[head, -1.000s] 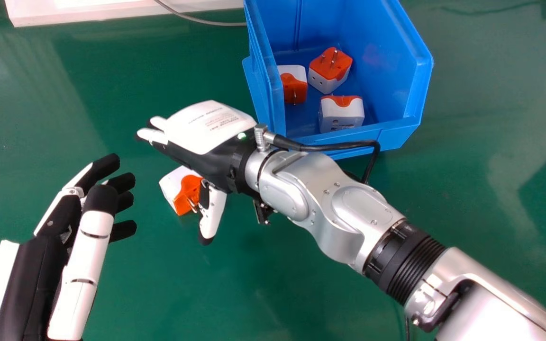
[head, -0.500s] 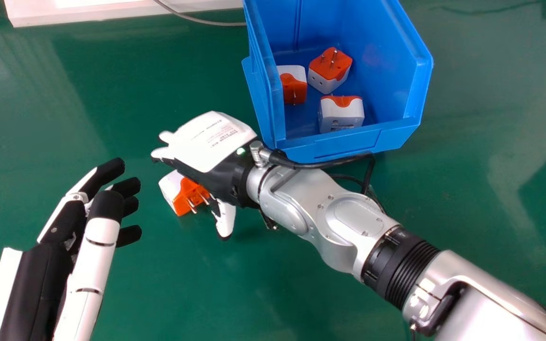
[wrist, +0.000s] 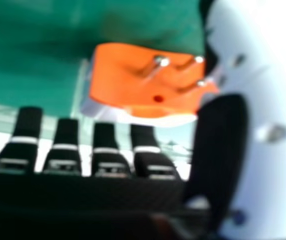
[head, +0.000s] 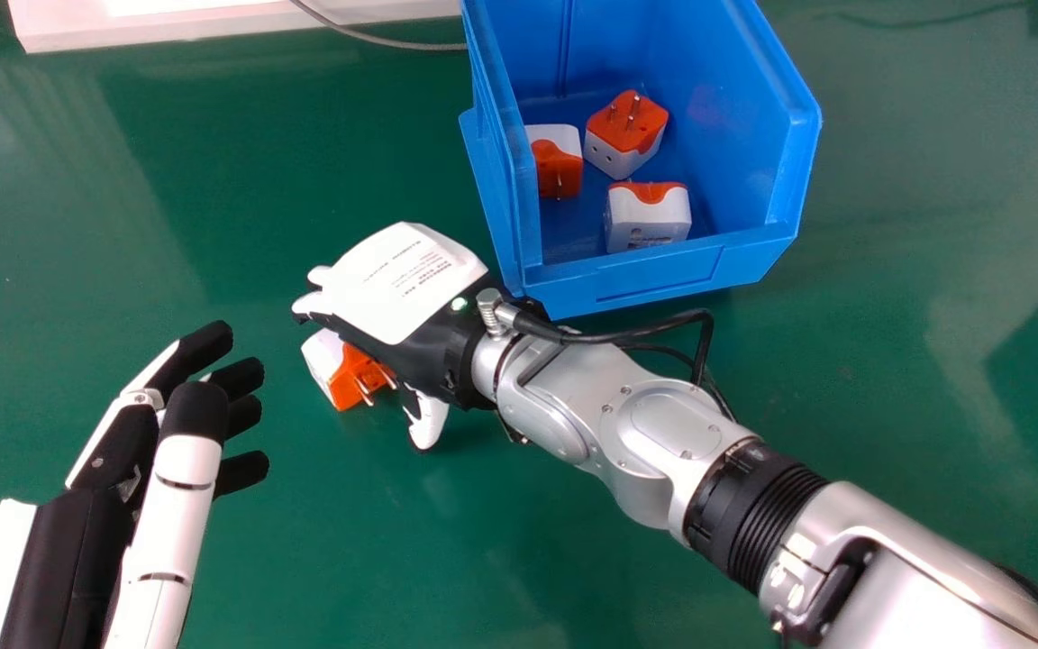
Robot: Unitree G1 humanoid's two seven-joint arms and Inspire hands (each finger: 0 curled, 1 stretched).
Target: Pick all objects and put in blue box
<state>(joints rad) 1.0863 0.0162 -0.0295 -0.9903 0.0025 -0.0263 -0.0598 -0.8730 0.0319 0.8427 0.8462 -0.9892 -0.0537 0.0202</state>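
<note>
Right hand (head: 393, 288) is shifting nearer over adapter (head: 339, 368), released; left hand (head: 184, 464), near left, is staying half open. Thumb (wrist: 263, 105) should be clearing prongs (wrist: 160, 61) before closing.

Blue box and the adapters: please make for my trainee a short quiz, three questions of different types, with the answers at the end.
1. How many adapters can be seen inside the blue box?

2. True or false: the adapter outside the box is white all over.

3. In the head view, what partly covers that outside adapter?
A) left hand
B) right hand
C) white cloth

Key: 1: three; 2: false; 3: B
</note>
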